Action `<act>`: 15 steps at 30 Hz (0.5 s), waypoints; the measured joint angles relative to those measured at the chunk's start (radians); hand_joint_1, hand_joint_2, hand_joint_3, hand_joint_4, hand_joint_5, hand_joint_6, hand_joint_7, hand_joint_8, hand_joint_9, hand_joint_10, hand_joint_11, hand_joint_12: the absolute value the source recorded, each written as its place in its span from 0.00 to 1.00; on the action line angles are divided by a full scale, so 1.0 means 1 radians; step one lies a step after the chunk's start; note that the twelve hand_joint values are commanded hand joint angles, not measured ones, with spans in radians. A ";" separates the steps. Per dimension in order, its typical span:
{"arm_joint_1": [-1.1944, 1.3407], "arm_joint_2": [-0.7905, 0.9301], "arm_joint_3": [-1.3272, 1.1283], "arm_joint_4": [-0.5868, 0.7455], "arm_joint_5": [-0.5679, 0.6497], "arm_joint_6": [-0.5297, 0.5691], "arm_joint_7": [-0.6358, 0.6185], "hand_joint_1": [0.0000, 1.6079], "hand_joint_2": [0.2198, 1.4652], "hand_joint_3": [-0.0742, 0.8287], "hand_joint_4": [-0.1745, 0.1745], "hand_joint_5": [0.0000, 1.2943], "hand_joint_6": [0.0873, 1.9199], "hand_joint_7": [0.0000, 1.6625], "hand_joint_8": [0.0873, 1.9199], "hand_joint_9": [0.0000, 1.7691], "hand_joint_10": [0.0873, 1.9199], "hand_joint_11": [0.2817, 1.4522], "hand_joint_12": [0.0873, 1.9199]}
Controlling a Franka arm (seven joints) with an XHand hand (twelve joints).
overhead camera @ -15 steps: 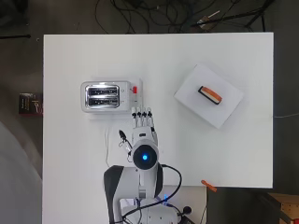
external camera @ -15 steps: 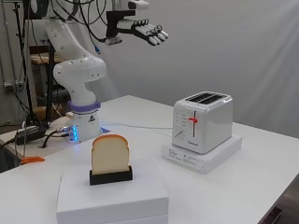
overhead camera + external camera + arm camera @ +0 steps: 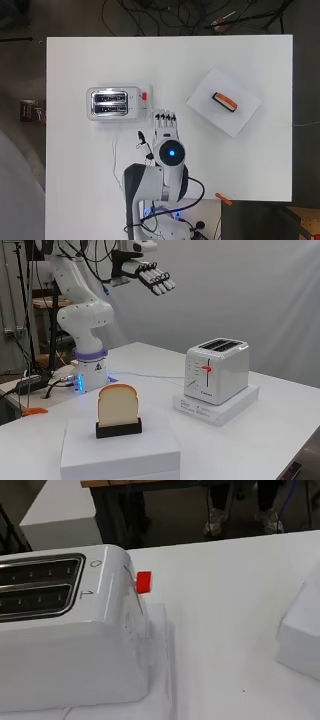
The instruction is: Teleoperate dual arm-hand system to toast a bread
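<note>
Hand (image 3: 154, 278): fingers straight, empty, high above the table.
Bread slice (image 3: 118, 404): upright in its stand, untouched.
Approach: swing over, descend, pinch both faces.

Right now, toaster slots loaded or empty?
Empty. Both slots of the toaster show bare; the bread slice stands upright in its black holder.

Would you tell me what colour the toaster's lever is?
Red; the lever on the toaster shows best in the wrist view.
</note>
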 joint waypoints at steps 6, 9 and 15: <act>-0.020 0.103 -0.201 0.112 -0.104 -0.085 -0.112 0.02 0.77 0.08 0.51 0.25 0.00 0.21 0.00 0.27 0.00 0.14 0.00; -0.031 0.213 -0.299 0.179 -0.131 -0.092 -0.185 0.05 0.75 0.08 0.50 0.23 0.00 0.21 0.00 0.27 0.00 0.14 0.00; -0.060 0.523 -0.431 0.307 -0.165 -0.105 -0.348 0.09 0.75 0.08 0.39 0.25 0.00 0.24 0.00 0.28 0.00 0.13 0.00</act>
